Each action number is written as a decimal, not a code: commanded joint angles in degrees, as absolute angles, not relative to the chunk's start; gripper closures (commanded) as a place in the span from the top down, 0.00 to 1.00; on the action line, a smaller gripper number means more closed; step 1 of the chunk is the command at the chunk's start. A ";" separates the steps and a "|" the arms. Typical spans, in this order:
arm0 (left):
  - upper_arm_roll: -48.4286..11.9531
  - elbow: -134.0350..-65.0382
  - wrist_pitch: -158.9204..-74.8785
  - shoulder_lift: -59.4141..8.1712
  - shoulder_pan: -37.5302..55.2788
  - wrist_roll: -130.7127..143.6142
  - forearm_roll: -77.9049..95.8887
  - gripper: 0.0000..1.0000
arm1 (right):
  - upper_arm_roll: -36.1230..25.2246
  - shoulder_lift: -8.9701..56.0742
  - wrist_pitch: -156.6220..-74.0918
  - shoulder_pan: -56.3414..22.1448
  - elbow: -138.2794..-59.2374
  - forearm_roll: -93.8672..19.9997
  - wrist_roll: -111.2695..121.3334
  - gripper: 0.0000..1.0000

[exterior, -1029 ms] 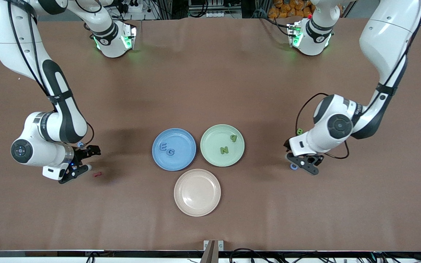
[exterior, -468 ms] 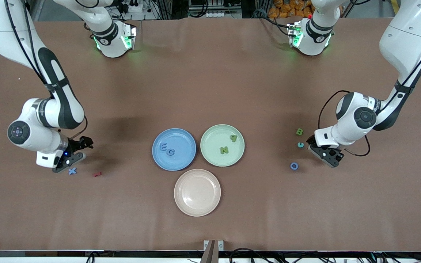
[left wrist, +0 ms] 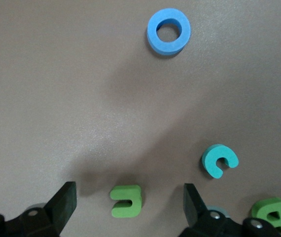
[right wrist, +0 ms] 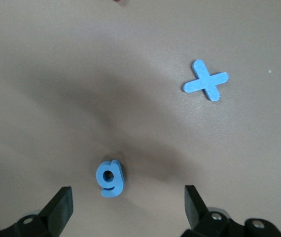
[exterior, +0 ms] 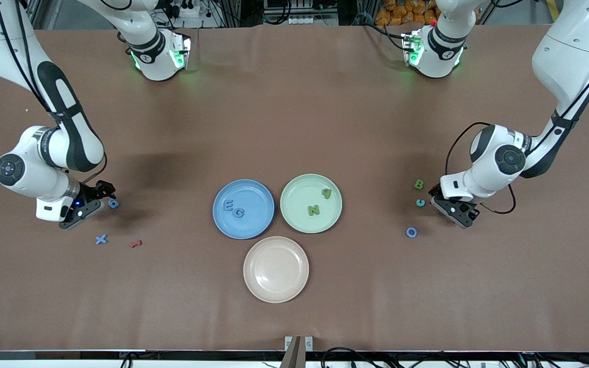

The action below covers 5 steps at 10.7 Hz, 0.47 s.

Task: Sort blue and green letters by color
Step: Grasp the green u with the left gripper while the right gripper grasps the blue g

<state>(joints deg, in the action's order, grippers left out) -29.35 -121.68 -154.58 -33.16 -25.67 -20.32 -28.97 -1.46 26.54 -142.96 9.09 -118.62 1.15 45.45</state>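
Observation:
The blue plate [exterior: 259, 221] holds blue E [exterior: 228, 206] and G [exterior: 238, 212]. The green plate [exterior: 297, 194] holds green 9 [exterior: 327, 193] and N [exterior: 314, 209]. My right gripper [exterior: 94, 202] [right wrist: 127, 210] is open low over the table, with the blue 6 [exterior: 113, 204] [right wrist: 110, 178] just off its fingertips. The blue X [exterior: 101, 239] [right wrist: 205, 84] lies nearer the camera. My left gripper [exterior: 447, 205] [left wrist: 128, 207] is open, its fingers on either side of the green U [left wrist: 126, 200], which is hidden in the front view. The green B [exterior: 419, 184] [left wrist: 271, 212] lies beside it.
A teal c [exterior: 421, 202] [left wrist: 219, 160] and a blue ring [exterior: 411, 232] [left wrist: 168, 32] lie near the left gripper. A dark red letter [exterior: 136, 244] lies beside the X. A pink plate [exterior: 276, 269] stands nearer the camera than the other two plates.
My right gripper moved from near the red letter toward the right arm's end, uncovering the X and the 6. My left gripper moved off the blue ring to beside the B and c.

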 commanded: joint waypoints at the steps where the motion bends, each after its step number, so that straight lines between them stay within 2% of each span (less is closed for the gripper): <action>1: -29.79 -123.22 -154.86 -31.55 -26.46 -20.48 -30.23 0.90 | -0.53 25.05 -149.66 9.14 -124.18 1.76 44.92 1.00; 2: -29.71 -123.22 -154.78 -31.55 -26.46 -20.48 -30.67 0.82 | -0.53 25.40 -149.68 9.05 -124.19 1.67 44.83 1.00; 5: -29.62 -122.87 -154.78 -31.55 -26.46 -20.39 -31.03 0.78 | -0.53 26.62 -150.37 9.05 -124.01 1.67 44.83 1.00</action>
